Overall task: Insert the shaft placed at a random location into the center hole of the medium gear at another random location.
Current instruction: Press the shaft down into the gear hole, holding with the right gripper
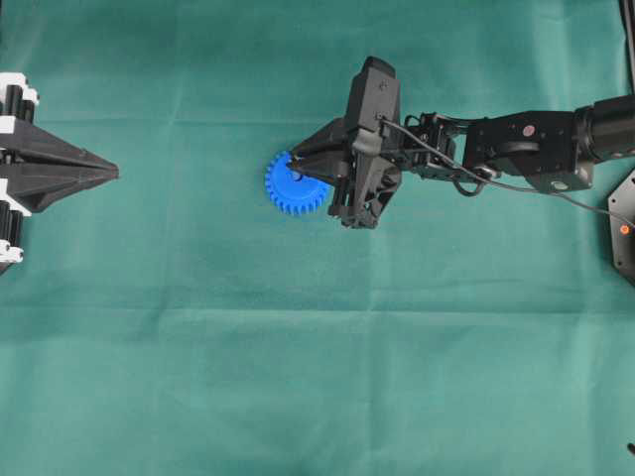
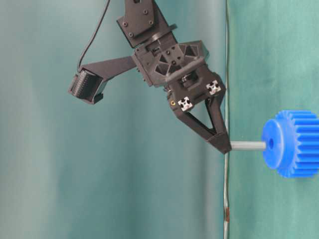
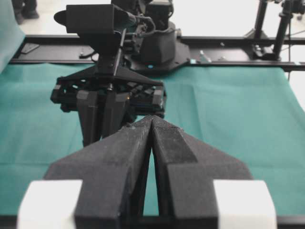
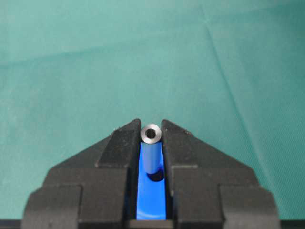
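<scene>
The medium gear [image 1: 289,188] lies flat on the green cloth, bright blue with a toothed rim [image 2: 299,144]. My right gripper [image 1: 296,159] hovers over it, shut on the shaft [image 4: 152,134]. The silvery pin [image 2: 247,146] stands on end, held by its top between the fingertips [image 4: 125,143]. Its lower end is just short of the center hole [image 4: 155,177] in the blue hub [image 2: 271,144]; it is not yet in. My left gripper [image 1: 114,174] rests at the far left edge, shut and empty [image 3: 151,120].
Green cloth [image 1: 317,377] covers the whole table, with faint creases. The right arm's black links [image 1: 516,149] stretch in from the right edge. A black base [image 1: 623,226] sits at the right border.
</scene>
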`<action>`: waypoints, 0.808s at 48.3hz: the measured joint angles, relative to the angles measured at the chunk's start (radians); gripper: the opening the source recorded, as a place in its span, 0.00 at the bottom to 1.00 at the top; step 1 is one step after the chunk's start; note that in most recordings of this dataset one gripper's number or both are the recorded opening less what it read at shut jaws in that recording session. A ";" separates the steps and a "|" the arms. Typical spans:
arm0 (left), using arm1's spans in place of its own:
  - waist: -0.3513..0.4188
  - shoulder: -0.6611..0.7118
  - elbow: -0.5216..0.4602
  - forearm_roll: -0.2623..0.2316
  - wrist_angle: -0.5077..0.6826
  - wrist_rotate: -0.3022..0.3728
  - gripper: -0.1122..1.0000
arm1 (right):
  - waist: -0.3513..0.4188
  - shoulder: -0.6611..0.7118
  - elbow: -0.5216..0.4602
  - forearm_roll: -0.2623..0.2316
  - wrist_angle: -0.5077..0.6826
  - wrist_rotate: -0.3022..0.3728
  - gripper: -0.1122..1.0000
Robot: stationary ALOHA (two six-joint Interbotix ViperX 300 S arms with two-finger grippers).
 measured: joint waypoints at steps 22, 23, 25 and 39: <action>0.000 0.002 0.000 0.000 -0.002 0.000 0.10 | -0.009 0.026 0.000 0.000 -0.011 0.000 0.22; 0.000 0.002 0.000 0.000 -0.002 0.000 0.10 | -0.008 0.026 0.000 0.002 -0.011 0.000 0.22; 0.000 0.000 0.000 0.000 -0.002 0.000 0.10 | -0.008 0.026 0.000 0.000 -0.011 0.000 0.22; 0.000 0.000 0.000 0.000 0.000 0.000 0.10 | -0.008 0.018 0.006 0.000 -0.011 0.000 0.22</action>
